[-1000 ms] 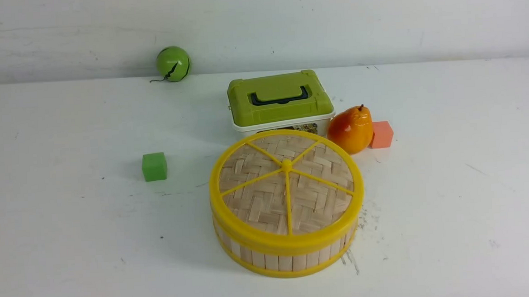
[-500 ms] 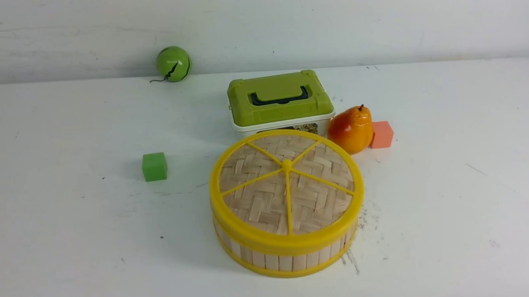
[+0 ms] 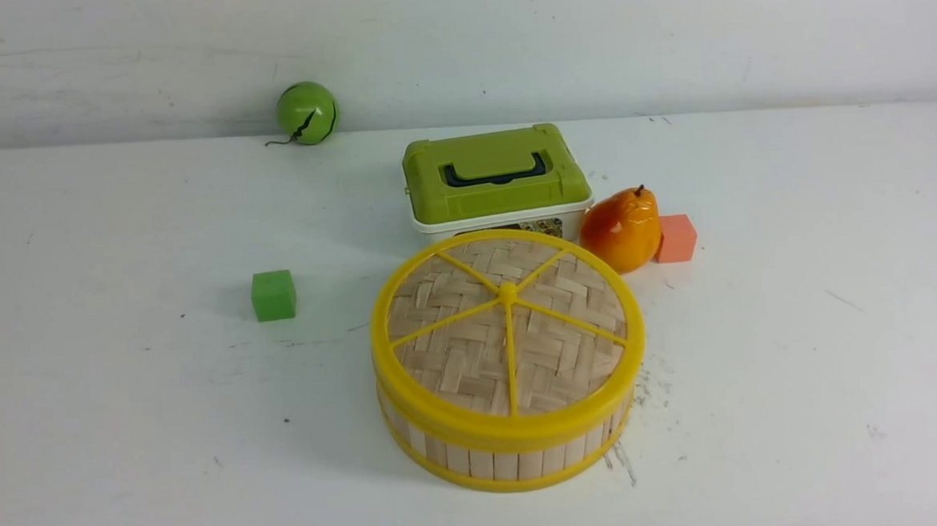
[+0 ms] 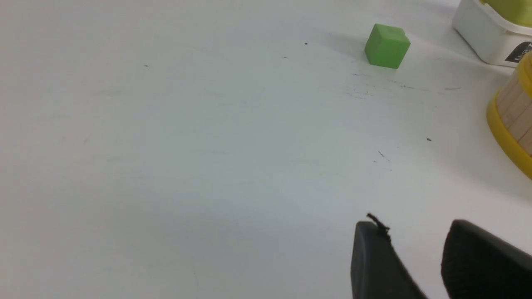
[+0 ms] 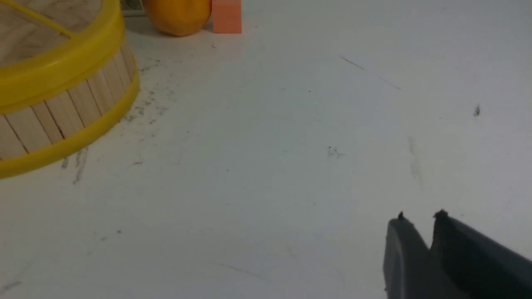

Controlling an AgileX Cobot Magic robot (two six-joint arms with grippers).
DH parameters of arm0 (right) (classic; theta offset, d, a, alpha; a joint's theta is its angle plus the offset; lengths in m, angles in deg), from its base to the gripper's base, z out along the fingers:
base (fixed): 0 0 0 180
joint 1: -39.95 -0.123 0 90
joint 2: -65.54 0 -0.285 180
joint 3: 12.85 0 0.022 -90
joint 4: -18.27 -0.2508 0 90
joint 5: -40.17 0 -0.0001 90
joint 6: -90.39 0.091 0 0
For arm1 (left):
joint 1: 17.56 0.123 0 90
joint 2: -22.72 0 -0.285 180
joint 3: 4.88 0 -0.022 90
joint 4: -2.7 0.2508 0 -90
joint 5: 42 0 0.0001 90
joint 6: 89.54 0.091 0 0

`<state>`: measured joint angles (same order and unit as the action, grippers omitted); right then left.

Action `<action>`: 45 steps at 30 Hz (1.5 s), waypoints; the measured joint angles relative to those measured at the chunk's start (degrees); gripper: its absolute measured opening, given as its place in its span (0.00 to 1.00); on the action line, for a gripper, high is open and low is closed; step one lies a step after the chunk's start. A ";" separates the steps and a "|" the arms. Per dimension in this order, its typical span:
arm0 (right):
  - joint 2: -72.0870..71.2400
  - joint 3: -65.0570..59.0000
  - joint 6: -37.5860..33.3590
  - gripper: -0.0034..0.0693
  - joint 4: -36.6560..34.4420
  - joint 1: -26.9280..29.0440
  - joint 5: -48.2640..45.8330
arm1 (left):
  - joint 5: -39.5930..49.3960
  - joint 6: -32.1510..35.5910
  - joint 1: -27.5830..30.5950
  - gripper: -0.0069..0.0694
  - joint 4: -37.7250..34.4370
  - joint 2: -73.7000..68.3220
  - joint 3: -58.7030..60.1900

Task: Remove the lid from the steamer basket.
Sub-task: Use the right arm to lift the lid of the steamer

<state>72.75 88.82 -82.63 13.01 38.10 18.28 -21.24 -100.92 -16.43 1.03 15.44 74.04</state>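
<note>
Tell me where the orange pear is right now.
In the front view, the orange pear sits right of centre, between the green-topped box and the coral cube, just behind the steamer basket.

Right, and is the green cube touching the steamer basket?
Apart: the front view shows bare table between the green cube and the steamer basket.

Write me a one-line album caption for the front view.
A round bamboo steamer basket sits with its lid on, before a green-topped box and an orange pear.
</note>
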 joint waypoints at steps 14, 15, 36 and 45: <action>0.00 -0.42 17.48 0.20 -31.33 0.00 6.85 | -0.44 0.00 0.00 0.40 0.00 0.00 0.00; 0.00 -0.42 17.48 0.20 -31.33 0.00 6.85 | -0.44 0.00 0.00 0.40 0.00 0.00 0.00; 45.51 52.28 -43.24 0.02 -17.14 -1.16 -32.66 | -0.48 0.00 0.00 0.40 0.00 0.00 0.00; 66.00 68.44 -42.69 0.04 -14.26 -14.28 -39.40 | -0.48 0.00 0.00 0.40 0.00 0.00 0.00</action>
<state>138.75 157.26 -125.33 -1.26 23.82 -21.12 -21.73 -100.92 -16.43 1.03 15.44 74.04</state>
